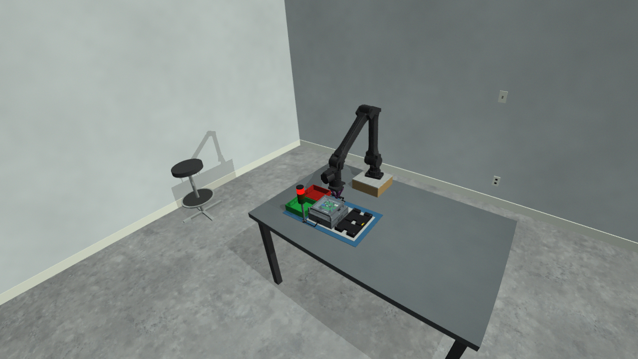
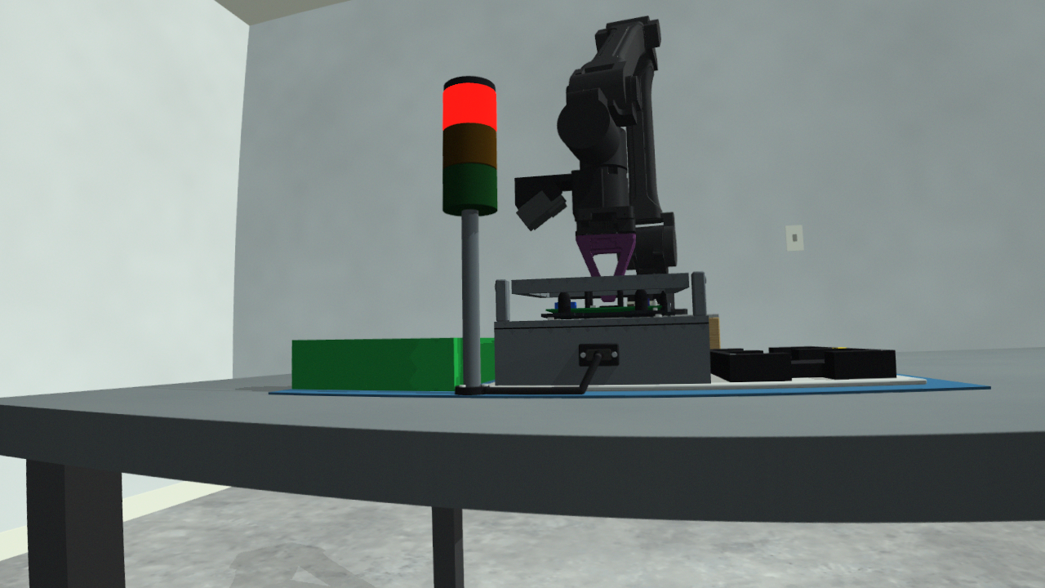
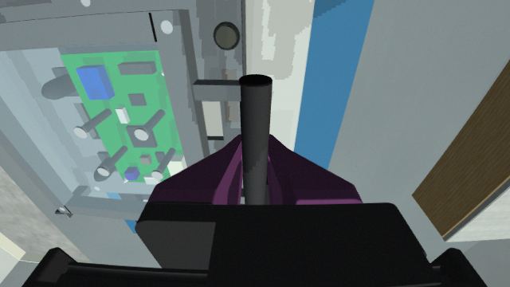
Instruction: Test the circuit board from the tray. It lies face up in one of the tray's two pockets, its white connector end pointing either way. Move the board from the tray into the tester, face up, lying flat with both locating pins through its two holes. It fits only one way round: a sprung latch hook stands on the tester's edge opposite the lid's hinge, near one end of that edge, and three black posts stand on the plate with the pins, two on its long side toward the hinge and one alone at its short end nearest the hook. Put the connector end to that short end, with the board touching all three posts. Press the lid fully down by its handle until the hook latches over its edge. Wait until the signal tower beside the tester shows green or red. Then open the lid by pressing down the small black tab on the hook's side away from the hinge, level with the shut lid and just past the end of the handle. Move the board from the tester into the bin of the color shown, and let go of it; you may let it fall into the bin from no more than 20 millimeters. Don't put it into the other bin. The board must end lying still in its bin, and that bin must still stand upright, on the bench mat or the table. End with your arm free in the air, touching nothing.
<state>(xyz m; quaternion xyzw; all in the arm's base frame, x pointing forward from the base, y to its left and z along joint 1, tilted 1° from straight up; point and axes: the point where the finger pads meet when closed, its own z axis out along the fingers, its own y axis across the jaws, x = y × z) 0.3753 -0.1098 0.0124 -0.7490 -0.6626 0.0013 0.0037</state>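
Note:
The grey tester point(image 1: 322, 216) point(image 2: 657, 350) stands on the blue mat point(image 1: 377, 216) point(image 3: 331, 80). The green circuit board point(image 1: 330, 204) point(image 2: 606, 310) point(image 3: 119, 108) lies face up inside it, under the clear lid point(image 2: 598, 283) point(image 3: 36, 119), which hangs low and nearly level over the board. My gripper point(image 1: 337, 195) point(image 2: 605, 273) point(image 3: 255, 142) points down at the lid's far edge and is shut on the dark round lid handle point(image 3: 255, 104). The signal tower point(image 1: 300, 191) point(image 2: 469, 104) beside the tester shows red.
The red bin point(image 1: 316, 192) and green bin point(image 1: 295, 205) point(image 2: 365, 363) stand left of the tester. The black tray point(image 1: 354, 221) point(image 2: 803, 362) lies to its right, with both pockets empty. The arm's wooden base block point(image 1: 372, 183) point(image 3: 470, 167) stands behind.

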